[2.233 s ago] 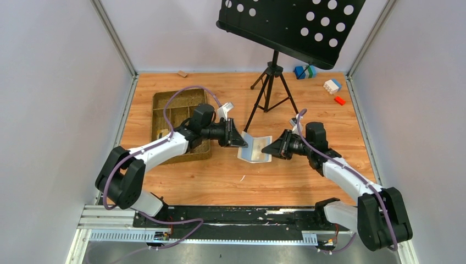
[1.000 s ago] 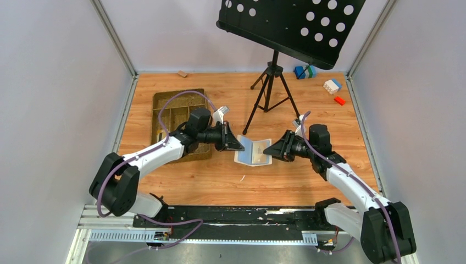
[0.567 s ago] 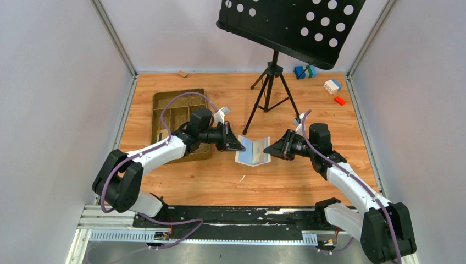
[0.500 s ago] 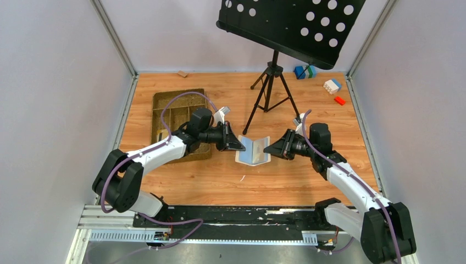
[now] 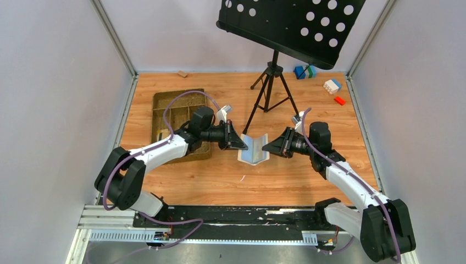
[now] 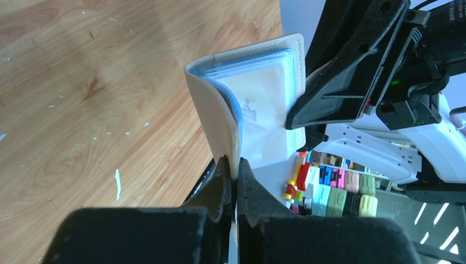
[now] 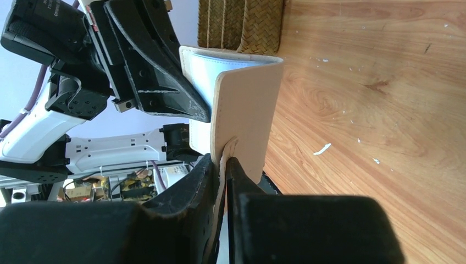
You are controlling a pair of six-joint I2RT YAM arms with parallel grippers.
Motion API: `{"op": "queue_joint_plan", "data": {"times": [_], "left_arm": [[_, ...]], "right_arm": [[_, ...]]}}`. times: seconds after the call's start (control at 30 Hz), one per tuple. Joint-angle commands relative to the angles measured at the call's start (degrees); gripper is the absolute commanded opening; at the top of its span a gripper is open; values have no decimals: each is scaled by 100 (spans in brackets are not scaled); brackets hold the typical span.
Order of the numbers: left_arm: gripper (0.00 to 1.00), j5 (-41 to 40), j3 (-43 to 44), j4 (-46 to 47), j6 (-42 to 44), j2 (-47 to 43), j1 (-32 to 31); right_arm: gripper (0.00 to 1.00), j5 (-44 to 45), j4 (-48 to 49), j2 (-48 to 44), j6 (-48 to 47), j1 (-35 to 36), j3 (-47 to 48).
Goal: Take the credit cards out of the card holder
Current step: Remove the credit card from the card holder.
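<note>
Spanning the gap between both sets of fingers, top view: holder [image 5: 253, 149], cream outside, light blue inside, spread in a V above the table [image 5: 220, 179]; whether it touches the wood cannot be told. Left gripper [image 5: 244, 147] is clamped on the left flap and right gripper [image 5: 265, 147] on the right flap, the tips facing each other with the holder between. Behind the left fingers, beside that arm: woven tray [image 5: 157, 110]. Beyond both tips, farther back: tripod [image 5: 273, 71] carrying a black perforated desk [image 5: 291, 22]. Well apart from the right fingers, at the far right edge: coloured blocks [image 5: 332, 85]. Left wrist view: left fingers pressed narrow on the edge of the cream cover, which rises from the tips and folds over. Clear sleeves [image 6: 266, 104] edged in blue fan out just past the tips, with the right gripper's black finger at the far cover's edge. Right wrist view: right fingers drawn narrow, pinching the small tab [image 7: 229, 147] of the cream cover right at the tips. Left gripper's black fingers sit on the opposite flap, beyond the tips, and the tray corner lies farther off.
</note>
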Motion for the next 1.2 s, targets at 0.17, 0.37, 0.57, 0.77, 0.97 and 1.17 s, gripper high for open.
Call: {"op": "queue_joint_plan", "data": {"times": [0.17, 0.37, 0.57, 0.77, 0.97, 1.17], "left_arm": [[0, 206, 372, 80, 45, 258, -225], [0, 186, 407, -69, 151, 360, -274], [0, 206, 424, -76, 141, 391, -310], [0, 182, 476, -121, 164, 360, -321], [0, 160, 468, -180, 185, 359, -319], [0, 126, 460, -233, 212, 323, -319]], "right_arm": [[0, -344, 742, 76, 199, 272, 372], [0, -85, 89, 137, -112, 337, 515], [0, -109, 459, 146, 67, 426, 450], [0, 277, -811, 280, -502, 455, 780], [27, 352, -850, 273, -542, 456, 681], [48, 381, -738, 228, -462, 455, 604]]}}
